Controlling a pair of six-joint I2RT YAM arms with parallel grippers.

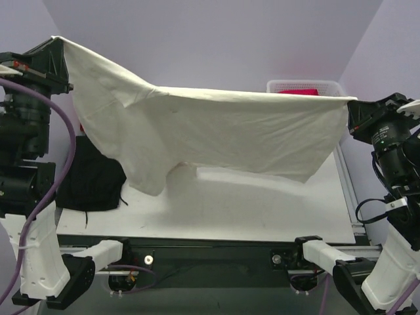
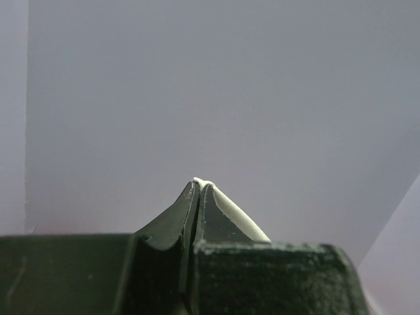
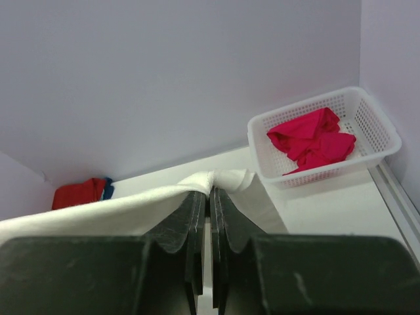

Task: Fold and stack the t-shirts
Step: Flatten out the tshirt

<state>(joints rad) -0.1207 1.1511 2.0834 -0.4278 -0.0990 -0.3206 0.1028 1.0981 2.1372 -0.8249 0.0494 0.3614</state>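
— How many shirts do you count?
— Four: one cream-white t-shirt [image 1: 216, 131], one pink t-shirt [image 3: 312, 139], one red t-shirt [image 3: 77, 195] and a sliver of one blue t-shirt [image 3: 107, 189]. One black cloth [image 1: 92, 180] lies at the left of the table [image 1: 262, 210].
— Containers?
— One white basket [image 3: 328, 172] at the table's far right corner, with the pink shirt crumpled inside.
— And the white one?
— In the air over the table, stretched between both arms. The left fingers [image 2: 177, 220] are clamped on one corner and the right fingers [image 3: 184, 223] are pinched on the other. Red and blue lie together at the far left.
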